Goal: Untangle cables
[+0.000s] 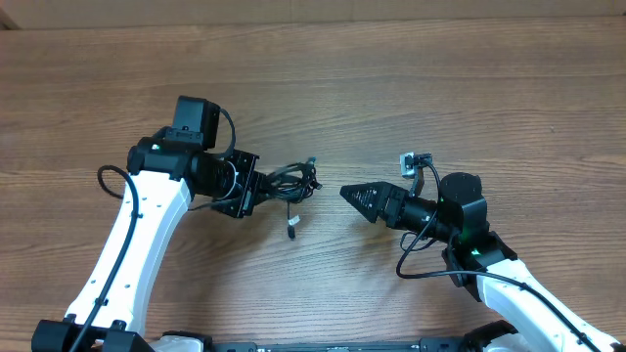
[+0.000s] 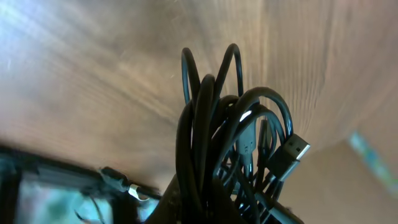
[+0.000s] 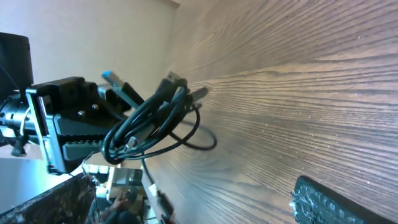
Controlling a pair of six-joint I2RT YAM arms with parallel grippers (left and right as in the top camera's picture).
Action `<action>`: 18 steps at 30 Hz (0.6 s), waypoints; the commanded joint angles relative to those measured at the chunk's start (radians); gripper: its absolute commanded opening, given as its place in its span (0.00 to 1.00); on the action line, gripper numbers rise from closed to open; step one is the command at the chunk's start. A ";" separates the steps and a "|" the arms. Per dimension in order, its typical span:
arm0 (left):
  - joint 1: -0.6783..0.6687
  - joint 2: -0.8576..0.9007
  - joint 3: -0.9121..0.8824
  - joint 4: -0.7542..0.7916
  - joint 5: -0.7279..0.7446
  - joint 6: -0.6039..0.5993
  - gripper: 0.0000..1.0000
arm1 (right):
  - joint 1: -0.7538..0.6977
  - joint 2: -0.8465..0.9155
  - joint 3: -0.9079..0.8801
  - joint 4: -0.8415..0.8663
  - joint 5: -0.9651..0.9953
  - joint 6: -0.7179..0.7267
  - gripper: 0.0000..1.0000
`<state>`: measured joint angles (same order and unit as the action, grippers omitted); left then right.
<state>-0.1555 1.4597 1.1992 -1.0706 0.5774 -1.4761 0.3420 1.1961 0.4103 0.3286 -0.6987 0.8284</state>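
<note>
The cables (image 1: 290,183) are a tangled bundle of thin black cords, held well above the wooden table (image 1: 391,78). My left gripper (image 1: 256,186) is shut on the bundle's left side. In the left wrist view the loops (image 2: 214,137) rise out of the jaws at the bottom edge, with a black USB plug (image 2: 293,154) sticking out to the right. One cord end with a black plug (image 1: 291,228) dangles below the bundle. My right gripper (image 1: 354,195) points at the bundle from the right, a short gap away. It is open (image 3: 189,190), with nothing between its fingers (image 3: 320,202). The right wrist view shows the cables (image 3: 149,121).
Both white arms reach in from the table's near edge. The left arm's black wrist camera (image 1: 199,119) stands behind its gripper. A small grey camera (image 1: 416,159) sits by the right wrist. Bare wood lies beyond the bundle.
</note>
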 commanded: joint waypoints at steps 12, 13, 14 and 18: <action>0.001 -0.008 0.000 -0.003 0.171 -0.301 0.04 | 0.185 -0.004 0.010 -0.062 0.322 -0.078 0.82; -0.002 -0.008 0.000 -0.003 0.177 -0.308 0.05 | 0.211 -0.004 0.010 -0.049 0.362 -0.079 0.82; -0.004 -0.008 0.000 -0.003 0.188 -0.317 0.04 | 0.235 -0.004 0.010 -0.038 0.401 -0.079 0.81; -0.010 -0.008 0.000 -0.003 0.254 -0.327 0.05 | 0.312 0.002 0.010 -0.006 0.528 -0.079 0.73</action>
<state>-0.1570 1.4597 1.1992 -1.0737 0.7452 -1.7718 0.6159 1.1961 0.4107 0.3050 -0.3172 0.7551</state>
